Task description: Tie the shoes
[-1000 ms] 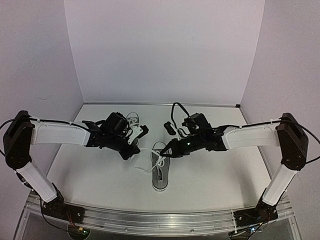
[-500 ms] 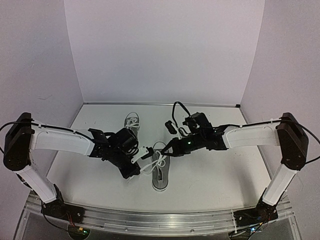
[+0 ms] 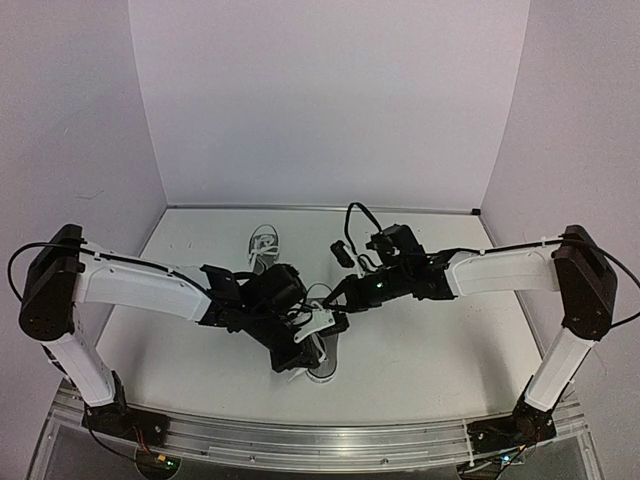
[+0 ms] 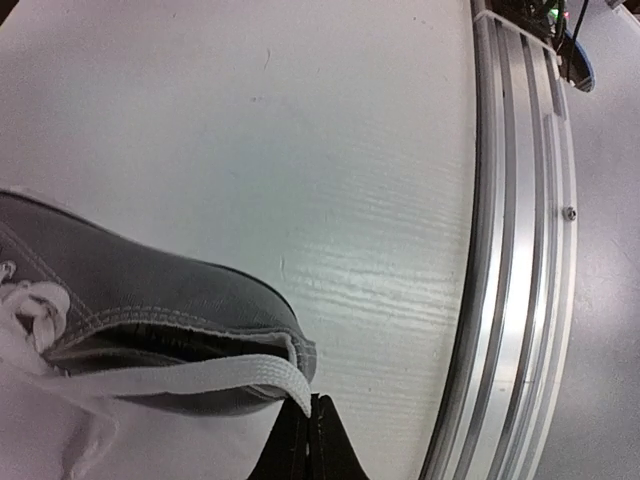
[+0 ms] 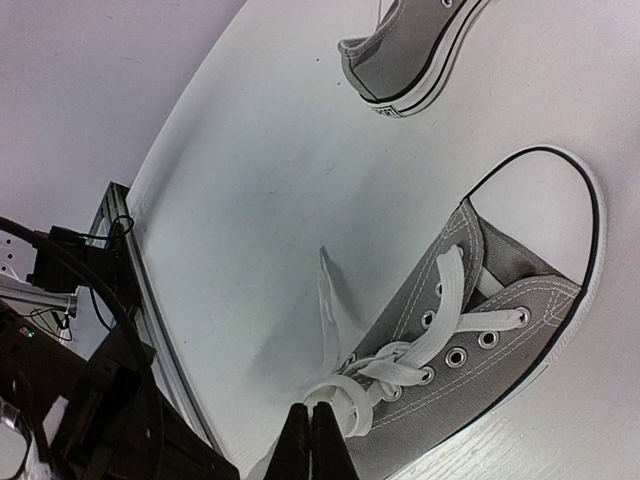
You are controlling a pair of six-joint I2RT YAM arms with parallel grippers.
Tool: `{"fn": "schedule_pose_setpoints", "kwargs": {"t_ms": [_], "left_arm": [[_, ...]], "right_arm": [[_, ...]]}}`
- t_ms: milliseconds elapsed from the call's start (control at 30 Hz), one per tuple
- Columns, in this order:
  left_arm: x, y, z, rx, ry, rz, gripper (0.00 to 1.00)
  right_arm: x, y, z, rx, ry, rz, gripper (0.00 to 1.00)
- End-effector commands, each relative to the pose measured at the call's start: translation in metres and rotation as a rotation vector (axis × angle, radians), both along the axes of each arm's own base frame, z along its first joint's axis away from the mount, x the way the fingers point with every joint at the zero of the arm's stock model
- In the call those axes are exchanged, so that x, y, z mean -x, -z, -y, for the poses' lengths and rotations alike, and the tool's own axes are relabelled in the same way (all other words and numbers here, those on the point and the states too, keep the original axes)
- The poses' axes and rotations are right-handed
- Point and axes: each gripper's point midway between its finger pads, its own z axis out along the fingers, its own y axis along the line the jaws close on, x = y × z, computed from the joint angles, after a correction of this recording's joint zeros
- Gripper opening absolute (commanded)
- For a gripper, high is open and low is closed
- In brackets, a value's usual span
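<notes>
Left wrist view: the left pincer, at the bottom edge of the frame, is clamped shut on a flat white lace strand. The strand runs off to the left across the heel end of the near shoe. The grey heel lies just up and left of the tips, with bare counter beyond and the rail down the right side.

Right wrist view: the right pincer, at bottom centre, is closed on a lace loop at the top of the lacing. The shoe stretches away to the upper right, its white toe cap farthest from the tips. The far shoe sits well apart at the top edge, with neither pincer touching it.

Top external view puts the near shoe at lower centre, largely under the left arm. Its long axis runs up and down the frame, heel toward the rail at the bottom, and the two pincers meet over it from left and right. Neither looks nearer than the other, since both are already on the laces. The coming move probably turns on carrying the strand around the loop, sideways across that long axis toward the frame's right. That should wrap the strand over the lacing rather than cinch the knot yet. The knot does not look finished.
</notes>
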Motion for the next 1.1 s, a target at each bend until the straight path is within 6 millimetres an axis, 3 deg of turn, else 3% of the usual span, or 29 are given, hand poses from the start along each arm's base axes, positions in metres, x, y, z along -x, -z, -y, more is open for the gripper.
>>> {"fn": "schedule_pose_setpoints", "kwargs": {"t_ms": [0, 267, 500, 700, 1067], "left_arm": [[-0.009, -0.033, 0.060, 0.220, 0.095, 0.050, 0.02], [-0.035, -0.043, 0.104, 0.365, 0.078, 0.149, 0.09], [-0.018, -0.053, 0.094, 0.390, 0.136, 0.117, 0.06], [-0.028, -0.057, 0.079, 0.381, 0.060, 0.183, 0.06], [-0.050, -0.088, 0.110, 0.598, -0.075, 0.202, 0.08]], "right_arm": [[-0.010, -0.024, -0.007, -0.043, -0.006, 0.058, 0.00], [-0.010, -0.029, -0.008, -0.053, -0.008, 0.062, 0.00], [-0.009, -0.030, -0.008, -0.057, -0.012, 0.058, 0.00], [-0.009, -0.025, -0.006, -0.043, -0.008, 0.059, 0.00], [-0.020, -0.035, -0.001, -0.048, 0.015, 0.085, 0.00]]}}
